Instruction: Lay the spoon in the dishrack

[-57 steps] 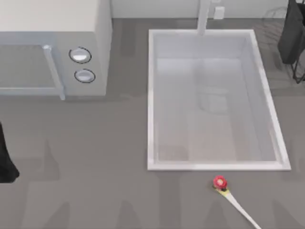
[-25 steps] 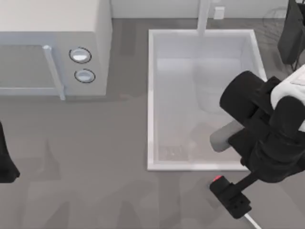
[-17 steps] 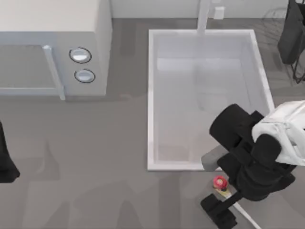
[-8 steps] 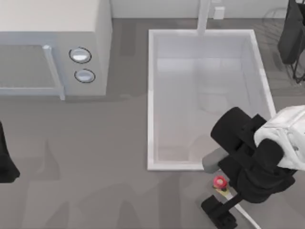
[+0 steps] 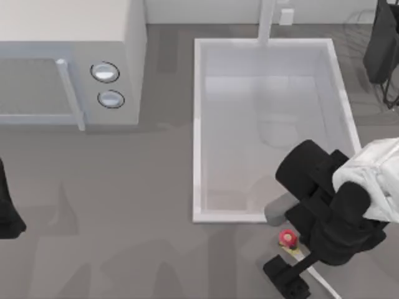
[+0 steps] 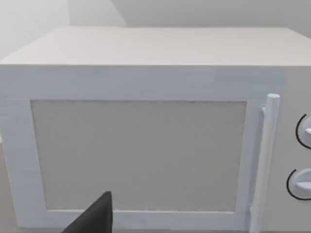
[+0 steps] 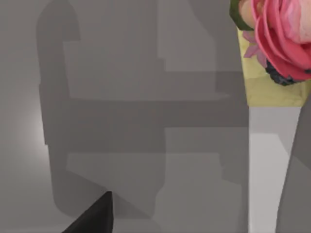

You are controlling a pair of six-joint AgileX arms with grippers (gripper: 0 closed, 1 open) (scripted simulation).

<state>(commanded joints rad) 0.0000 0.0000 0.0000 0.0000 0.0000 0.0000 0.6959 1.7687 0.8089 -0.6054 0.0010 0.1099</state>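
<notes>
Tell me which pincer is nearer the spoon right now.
Right. The right pincer sits over the spoon handle just behind its red knob, on the counter in front of the sink. The left arm is parked at the table's far left edge, by the microwave.

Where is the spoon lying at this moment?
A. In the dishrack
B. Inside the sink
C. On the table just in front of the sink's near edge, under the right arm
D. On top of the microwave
C: the spoon lies on the table just outside the sink's near rim, with the right hand down over its handle; the dishrack sits far off in the top view's upper right corner.
</notes>
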